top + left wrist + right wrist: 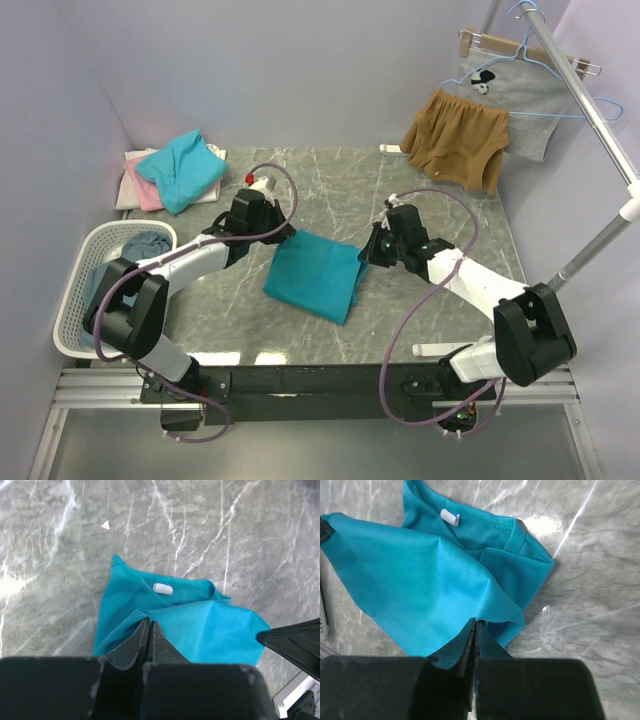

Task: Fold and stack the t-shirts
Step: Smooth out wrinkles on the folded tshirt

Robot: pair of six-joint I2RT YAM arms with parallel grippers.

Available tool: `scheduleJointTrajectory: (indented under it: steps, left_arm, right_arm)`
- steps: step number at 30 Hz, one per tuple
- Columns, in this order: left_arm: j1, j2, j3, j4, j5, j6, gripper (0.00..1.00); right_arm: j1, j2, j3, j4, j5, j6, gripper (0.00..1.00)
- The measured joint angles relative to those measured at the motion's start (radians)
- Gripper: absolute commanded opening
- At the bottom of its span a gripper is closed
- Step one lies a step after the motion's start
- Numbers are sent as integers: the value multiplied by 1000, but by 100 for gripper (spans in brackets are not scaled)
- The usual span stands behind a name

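A teal t-shirt [315, 274] lies partly folded in the middle of the marble table. My left gripper [283, 235] is shut on its upper left corner; the left wrist view shows the jaws pinching teal cloth [200, 630] near the collar and a white label [163, 588]. My right gripper [366, 256] is shut on the shirt's right edge; the right wrist view shows the fold [435, 585] pinched between its jaws. A stack of folded t-shirts [180, 168], teal on top of pink and white, sits at the back left.
A white laundry basket [72, 290] with a slate-blue garment [130, 252] stands at the left edge. Tan-brown shorts [457, 138] and a grey printed garment [515, 100] hang from a rack [590, 110] at the back right.
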Motion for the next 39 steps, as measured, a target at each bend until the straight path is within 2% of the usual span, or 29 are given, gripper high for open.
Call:
scheduleJointTrajectory:
  steps: [7, 12, 15, 17, 19, 25, 26, 27, 30, 34, 39]
  left_arm:
    - [8, 48, 21, 31, 34, 9, 1]
    - [10, 196, 98, 111, 85, 22, 1]
    - [10, 275, 132, 154, 97, 27, 13]
    - [10, 324, 164, 162, 102, 34, 17]
    - [11, 370, 206, 168, 106, 42, 22]
    - [21, 463, 292, 186, 115, 55, 31]
    - [24, 470, 295, 190, 117, 56, 31]
    - [29, 476, 297, 192, 118, 57, 32]
    - [46, 484, 299, 193, 119, 63, 36]
    - [76, 494, 303, 206, 118, 69, 37]
    - [125, 496, 303, 223, 113, 68, 38]
  right_arm:
    - [-3, -31, -2, -33, 88, 1, 0]
    - [-8, 16, -3, -30, 157, 2, 0]
    - [-9, 55, -4, -24, 212, 5, 0]
    - [-11, 85, -3, -11, 255, 5, 4]
    - [-14, 122, 5, -13, 294, 4, 12]
    - [-30, 262, 70, -3, 372, 15, 23]
    - [-34, 267, 76, 7, 380, 15, 29]
    - [-37, 272, 78, 15, 388, 15, 44]
    - [-43, 276, 82, 22, 403, 21, 59]
    - [-44, 254, 80, 13, 428, 16, 63]
    - [-46, 121, 69, 6, 409, 2, 64]
